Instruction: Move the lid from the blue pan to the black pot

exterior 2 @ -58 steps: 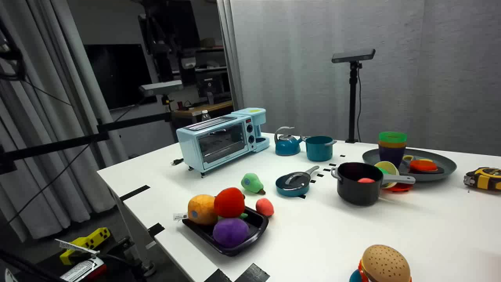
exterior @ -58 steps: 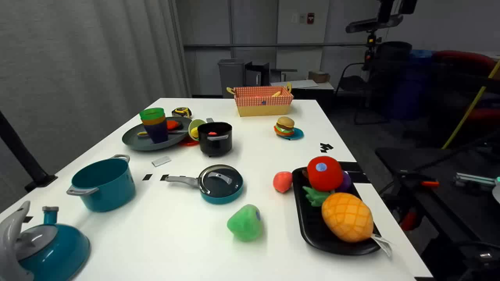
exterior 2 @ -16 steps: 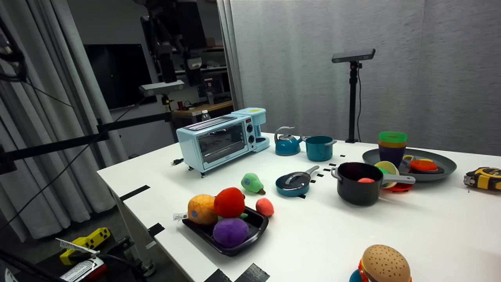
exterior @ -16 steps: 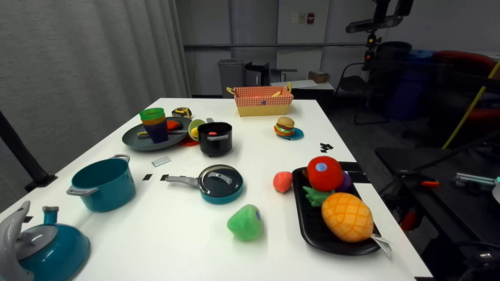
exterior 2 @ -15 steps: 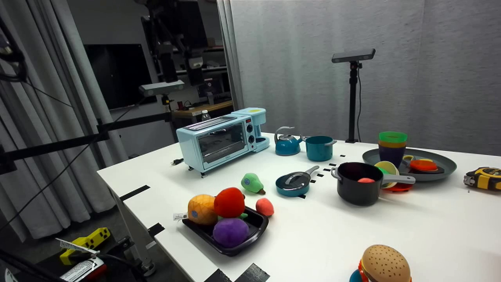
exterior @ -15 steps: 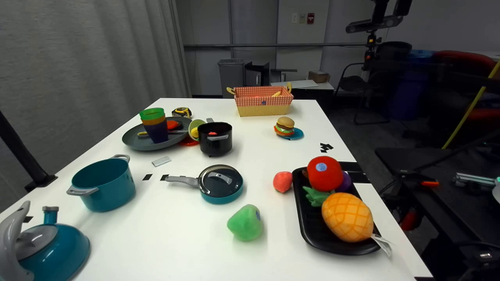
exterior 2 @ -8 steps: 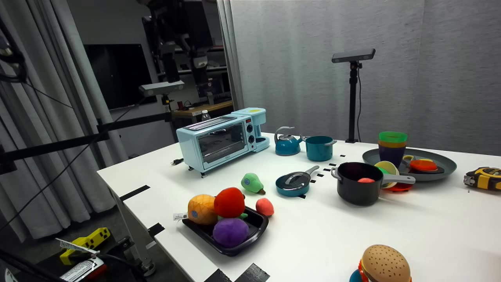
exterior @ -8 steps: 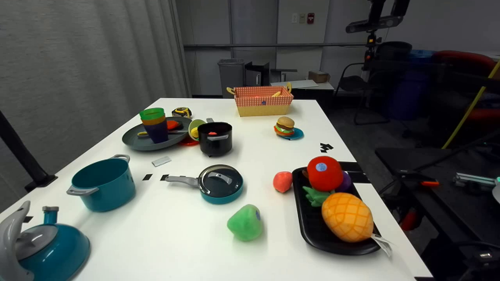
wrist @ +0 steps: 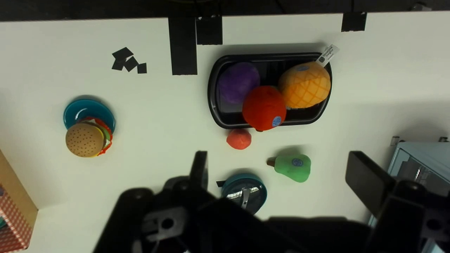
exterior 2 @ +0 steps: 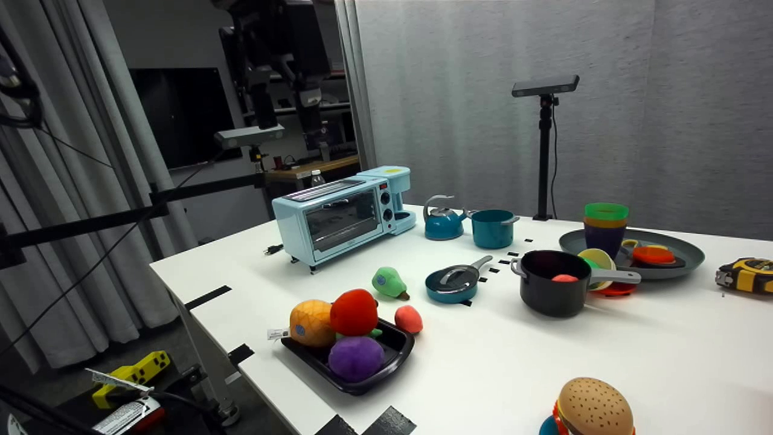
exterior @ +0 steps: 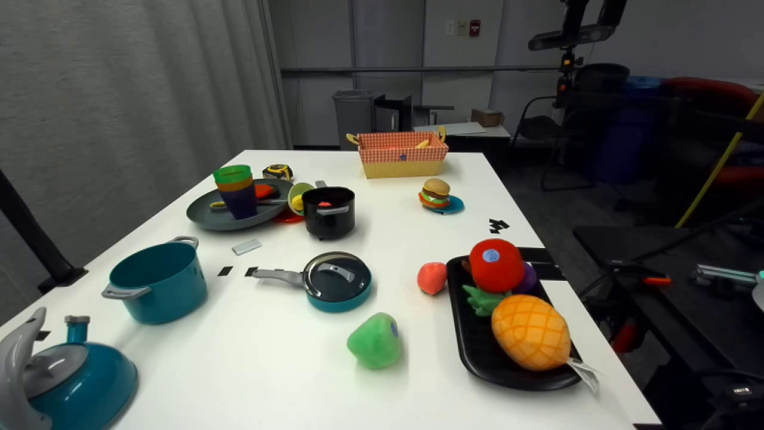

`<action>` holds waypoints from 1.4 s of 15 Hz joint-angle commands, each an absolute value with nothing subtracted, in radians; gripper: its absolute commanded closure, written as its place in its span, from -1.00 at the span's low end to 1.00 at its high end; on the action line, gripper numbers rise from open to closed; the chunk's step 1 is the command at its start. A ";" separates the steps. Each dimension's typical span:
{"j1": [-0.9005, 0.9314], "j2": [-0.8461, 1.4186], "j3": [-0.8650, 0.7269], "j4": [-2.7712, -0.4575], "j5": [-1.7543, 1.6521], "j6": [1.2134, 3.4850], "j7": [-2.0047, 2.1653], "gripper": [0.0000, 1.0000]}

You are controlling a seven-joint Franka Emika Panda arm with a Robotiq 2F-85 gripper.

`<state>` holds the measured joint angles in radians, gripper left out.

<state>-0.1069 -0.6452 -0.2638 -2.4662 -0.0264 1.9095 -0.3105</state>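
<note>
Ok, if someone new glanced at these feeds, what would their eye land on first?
Most likely the bright red, orange and purple plush toys crowded in the black tray near the edge of the white table. Next, perhaps, the light-blue toaster oven near the teal kettle in an exterior view, then the blue pan, mid-table, with the lid on it. In the wrist view, the open gripper looms large.

pos. chg.: in an exterior view, gripper [exterior 2: 287, 125] sits in nearly the same spot in frame vs. approx. 4 sec. ago.
</note>
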 commanded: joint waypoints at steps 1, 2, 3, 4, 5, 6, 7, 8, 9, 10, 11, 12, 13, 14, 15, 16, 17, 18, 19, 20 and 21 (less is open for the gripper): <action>-0.111 -0.644 -0.261 -2.466 -0.021 1.915 -0.318 -1.00; -0.109 -0.643 -0.263 -2.463 -0.019 1.908 -0.325 -1.00; -0.108 -0.642 -0.264 -2.463 -0.017 1.905 -0.327 -1.00; -0.108 -0.641 -0.264 -2.463 -0.017 1.905 -0.327 -1.00; -0.108 -0.640 -0.264 -2.462 -0.018 1.904 -0.327 -1.00; -0.109 -0.639 -0.263 -2.462 -0.019 1.904 -0.327 -1.00; -0.108 -0.639 -0.264 -2.463 -0.017 1.906 -0.326 -1.00; -0.109 -0.640 -0.263 -2.464 -0.017 1.909 -0.325 -1.00; -0.110 -0.640 -0.263 -2.465 -0.017 1.912 -0.322 -1.00; -0.109 -0.641 -0.263 -2.465 -0.016 1.913 -0.321 -1.00; -0.054 -0.480 -0.241 -2.293 0.041 1.917 -0.283 -1.00; -0.047 -0.466 -0.235 -2.286 0.057 1.938 -0.277 -1.00; -0.037 -0.435 -0.226 -2.247 0.075 1.955 -0.274 -1.00; -0.027 -0.390 -0.214 -2.197 0.091 1.964 -0.268 -1.00; -0.020 -0.340 -0.199 -2.142 0.103 1.967 -0.259 -1.00; -0.013 -0.290 -0.186 -2.086 0.114 1.967 -0.250 -1.00; 0.003 -0.238 -0.185 -2.028 0.118 1.966 -0.236 -1.00; -0.009 -0.186 -0.163 -1.970 0.126 1.956 -0.229 -1.00; -0.010 -0.135 -0.153 -1.915 0.127 1.945 -0.215 -1.00; -0.015 -0.085 -0.143 -1.861 0.125 1.937 -0.205 -1.00; -0.021 -0.036 -0.136 -1.808 0.121 1.929 -0.198 -1.00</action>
<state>-0.0106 -0.2033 -0.1507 -2.0047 0.1043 1.9830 -0.2224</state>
